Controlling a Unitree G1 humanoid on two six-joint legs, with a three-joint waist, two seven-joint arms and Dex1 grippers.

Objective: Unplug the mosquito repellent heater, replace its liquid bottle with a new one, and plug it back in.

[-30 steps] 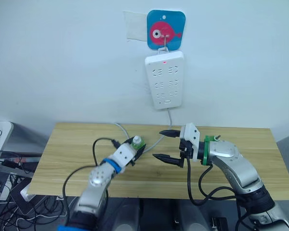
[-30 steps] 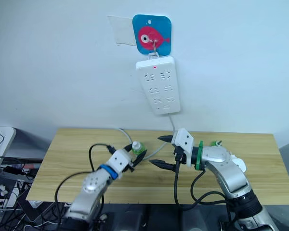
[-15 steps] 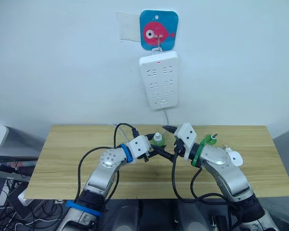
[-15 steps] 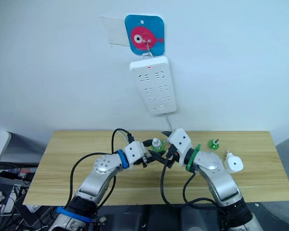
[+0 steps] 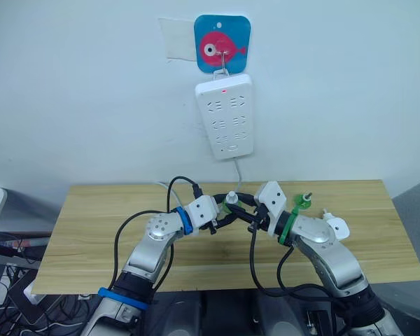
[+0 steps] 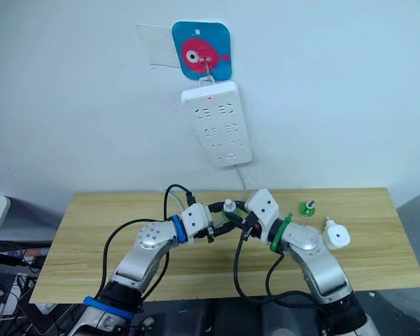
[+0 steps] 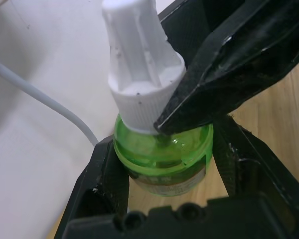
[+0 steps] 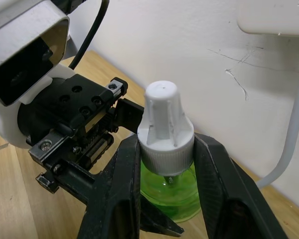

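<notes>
The new one, a small green bottle with a white screw cap, is held upright above the table's middle. My left gripper is shut on its green body. My right gripper comes in from the other side, its fingers pressed on the cap's ribbed collar. The liquid bottle, green with a bare wick, stands at the back right of the table. The white mosquito repellent heater lies just in front of it, unplugged, beside my right forearm.
A long white power strip hangs on the wall from a blue fish hook. Its grey cable drops to the wooden table behind my grippers. Loose cords lie on the floor at the left.
My left arm carried the capped bottle right to the table's middle. The right gripper met it there and closed from wide open onto the cap. The camera also shifted.
</notes>
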